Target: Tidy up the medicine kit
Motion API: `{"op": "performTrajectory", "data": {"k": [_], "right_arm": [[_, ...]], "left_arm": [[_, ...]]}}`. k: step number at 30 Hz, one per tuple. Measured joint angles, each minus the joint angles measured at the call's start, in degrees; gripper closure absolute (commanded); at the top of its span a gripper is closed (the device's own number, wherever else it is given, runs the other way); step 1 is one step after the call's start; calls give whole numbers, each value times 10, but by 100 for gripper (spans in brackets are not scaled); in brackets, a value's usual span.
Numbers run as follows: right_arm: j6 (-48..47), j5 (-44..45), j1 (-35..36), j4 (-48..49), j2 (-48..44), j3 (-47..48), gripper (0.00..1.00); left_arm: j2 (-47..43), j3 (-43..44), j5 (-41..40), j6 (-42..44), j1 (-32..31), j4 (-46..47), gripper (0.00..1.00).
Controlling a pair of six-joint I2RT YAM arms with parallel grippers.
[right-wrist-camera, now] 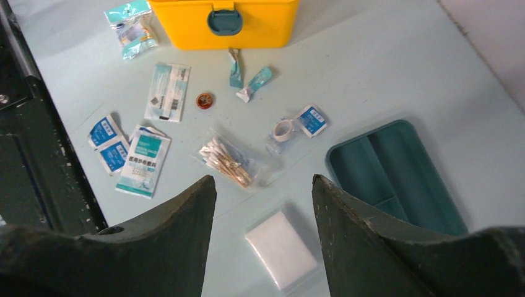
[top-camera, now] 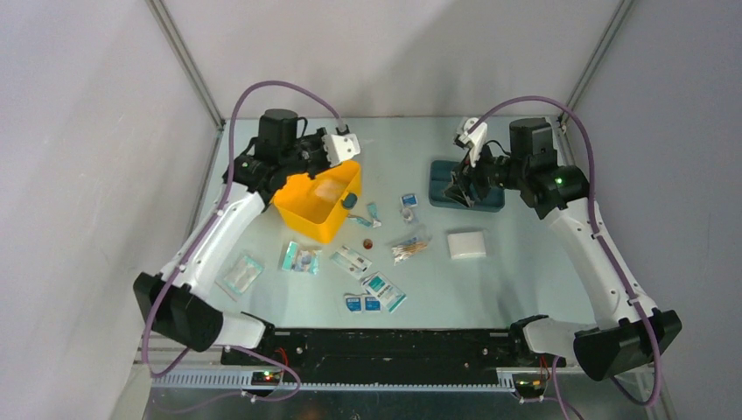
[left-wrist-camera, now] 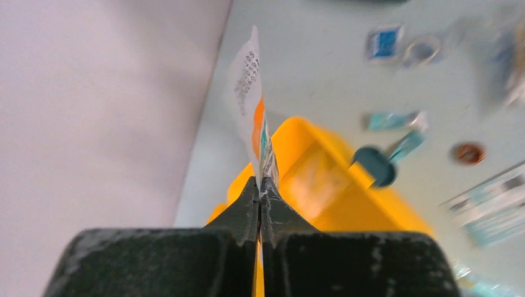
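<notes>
We see the bright yellow plastic box (right-wrist-camera: 260, 25) as smooth and slightly glossy, its small blue-grey latch (right-wrist-camera: 223, 21) a duller plastic, while the flat dark teal plastic tray (right-wrist-camera: 402, 167) looks matt. The thin white printed sachet (left-wrist-camera: 247, 93) has a papery, faintly shiny face, the clear film bag of cotton swabs (right-wrist-camera: 228, 162) is crinkled and glossy, and the white square pad (right-wrist-camera: 282, 249) looks soft and fibrous under clear wrap. The pale green tabletop (right-wrist-camera: 384, 68) is smooth with a soft sheen, and the right gripper (right-wrist-camera: 263, 179) has dark fingers (right-wrist-camera: 179, 235) of scuffed, matt plastic.
</notes>
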Motion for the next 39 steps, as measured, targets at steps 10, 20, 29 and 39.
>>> {"op": "performTrajectory", "data": {"k": [10,20,29,39], "right_arm": [[24,-19,-3,13,0,-25,37],[26,-19,-5,15,0,-31,37],[25,-17,-7,15,3,-33,37],[25,-15,-9,15,11,-33,37]], "left_arm": [[-14,-110,-180,265,-1,-27,100],[59,-138,-214,385,2,33,100],[116,-161,-215,455,14,136,100],[151,-182,-199,491,27,230,100]]}}
